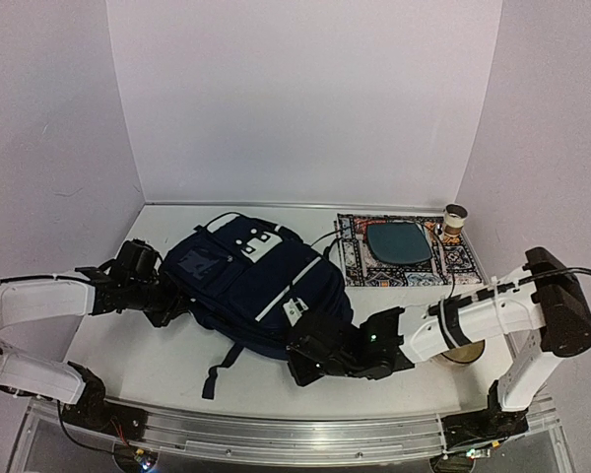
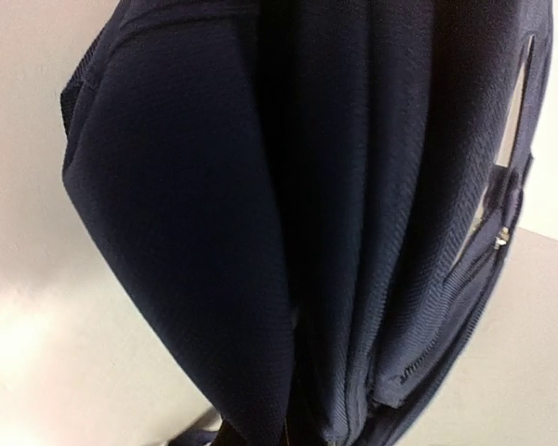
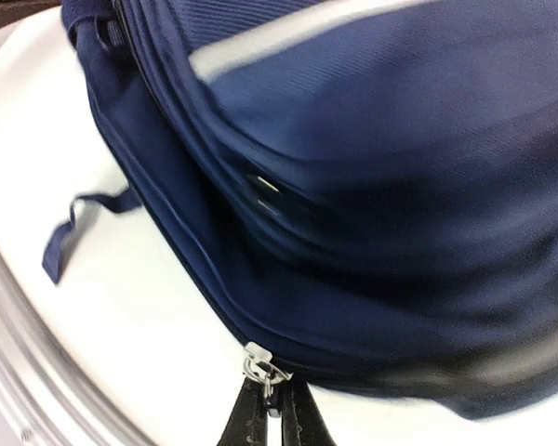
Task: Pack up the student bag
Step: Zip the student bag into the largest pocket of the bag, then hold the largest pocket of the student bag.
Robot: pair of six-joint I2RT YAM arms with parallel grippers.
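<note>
Black fingers of your right claw are pressed together on the small silver zipper pull at the near lower edge of the student bag, with the zipper line running along the seam just above the pinch. From above, that claw sits at the bag's near right corner, its arm reaching in low across the tabletop. Your left claw is at the opposite, left edge of the bag; its fingers hardly show in its own wrist view, but it is closed, and the navy fabric gathers into folds that converge right where it grips. The bag lies flat in the middle of the tabletop, tilted diagonally, its white stripe and white patches facing up and a dark strap trailing toward the near edge. Well apart, at the far right, lies a patterned mat with a dark teal pouch on it, and a small cup stands at its far right corner.
</note>
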